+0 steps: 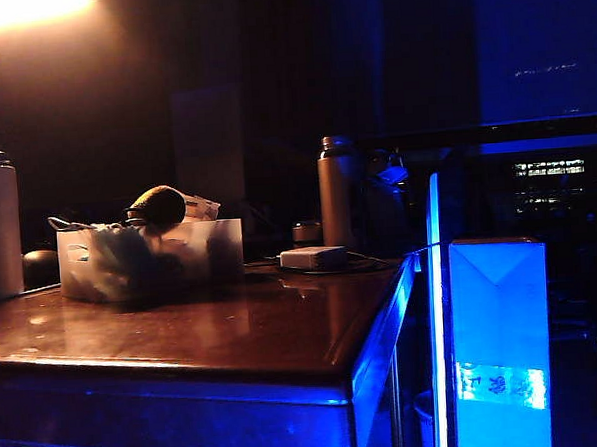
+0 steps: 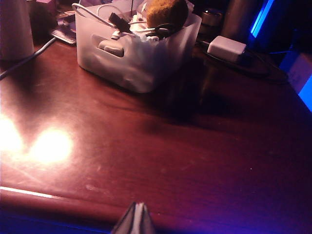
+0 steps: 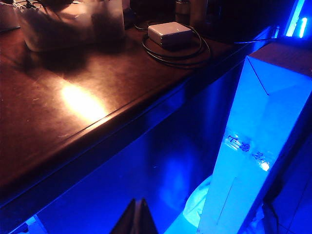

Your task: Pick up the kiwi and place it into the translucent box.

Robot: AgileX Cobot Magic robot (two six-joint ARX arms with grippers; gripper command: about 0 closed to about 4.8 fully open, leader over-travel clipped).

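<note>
One kiwi [image 1: 158,206] in one translucent box [image 1: 150,259]; beside the box, one white block [image 1: 312,257], one flask [image 1: 337,189]; two claws.

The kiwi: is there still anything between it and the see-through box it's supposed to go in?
Nothing visible. The kiwi already sits in the translucent box, perched on top of the cables. Both grippers, left and right, are shut and well away from it.

exterior: low, table-edge level | wrists: high, angled down | shared: translucent box [image 1: 150,259]
</note>
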